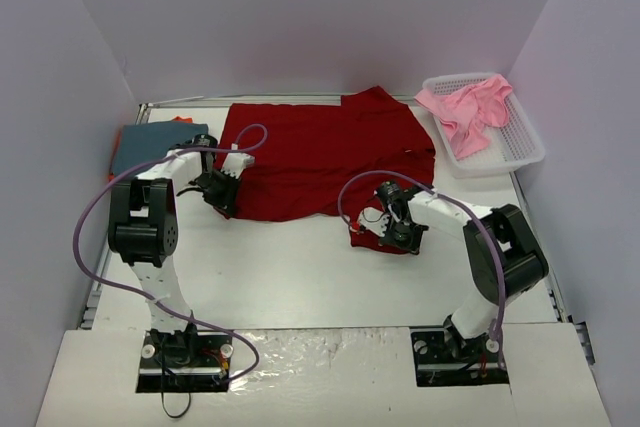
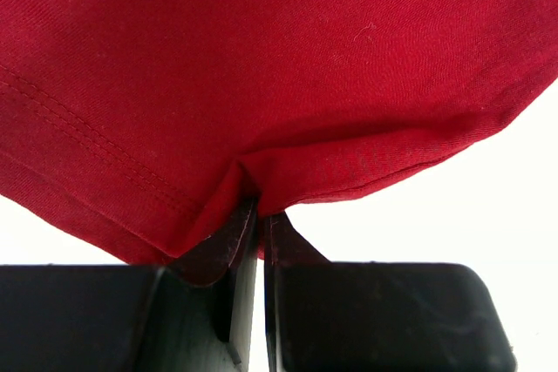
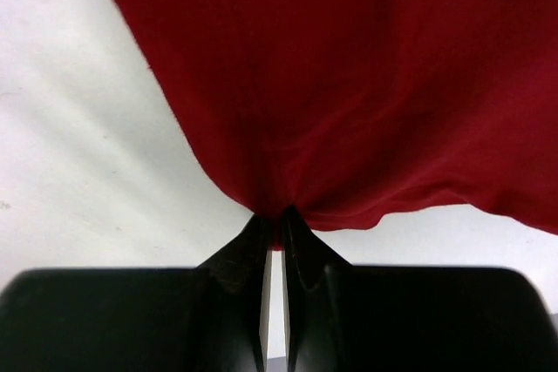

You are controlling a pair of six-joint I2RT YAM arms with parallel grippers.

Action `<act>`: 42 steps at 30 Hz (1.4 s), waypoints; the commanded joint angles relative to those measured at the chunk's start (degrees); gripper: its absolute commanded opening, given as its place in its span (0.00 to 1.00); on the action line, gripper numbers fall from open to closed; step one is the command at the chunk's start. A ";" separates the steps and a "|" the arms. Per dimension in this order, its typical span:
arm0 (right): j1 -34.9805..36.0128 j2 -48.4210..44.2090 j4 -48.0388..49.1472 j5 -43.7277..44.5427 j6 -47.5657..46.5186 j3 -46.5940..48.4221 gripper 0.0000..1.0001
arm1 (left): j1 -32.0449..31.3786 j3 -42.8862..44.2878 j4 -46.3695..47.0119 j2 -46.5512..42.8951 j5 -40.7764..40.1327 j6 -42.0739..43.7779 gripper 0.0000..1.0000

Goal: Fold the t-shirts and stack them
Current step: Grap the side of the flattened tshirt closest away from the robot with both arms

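The dark red t-shirt [image 1: 320,152] lies spread across the back middle of the table. My left gripper [image 1: 219,190] is shut on its near left edge; in the left wrist view the cloth [image 2: 288,67] bunches into the closed gripper [image 2: 260,215]. My right gripper [image 1: 392,232] is shut on its near right corner; in the right wrist view the red cloth [image 3: 349,84] is pinched in the gripper [image 3: 279,215]. The light pink t-shirt [image 1: 465,110] lies crumpled in the basket. A teal-blue t-shirt [image 1: 148,144] lies folded at the far left, with an orange t-shirt [image 1: 181,120] peeking out beneath.
The white lattice basket [image 1: 520,137] stands at the back right by the wall. White walls close in the table on three sides. Purple cables loop off both arms.
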 commanded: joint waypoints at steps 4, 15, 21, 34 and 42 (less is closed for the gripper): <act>-0.49 2.94 4.05 3.04 4.14 2.12 0.00 | 0.35 -0.71 -0.84 -2.98 -1.25 -0.13 0.02; -1.19 -10.86 -7.72 -2.32 8.97 14.80 0.00 | -1.06 -2.62 0.12 -18.17 -8.71 1.00 0.02; -0.40 -18.76 -13.61 -7.24 11.87 11.73 0.00 | -2.12 -13.00 -0.13 -32.59 -10.66 5.04 0.02; 0.30 -29.94 -27.77 -11.46 13.98 13.22 0.00 | -2.73 -23.55 -8.31 -52.55 -10.66 13.40 0.02; 0.30 -27.58 -27.24 -8.74 13.19 19.01 0.00 | -2.73 -25.58 -6.03 -52.82 -11.36 12.00 0.02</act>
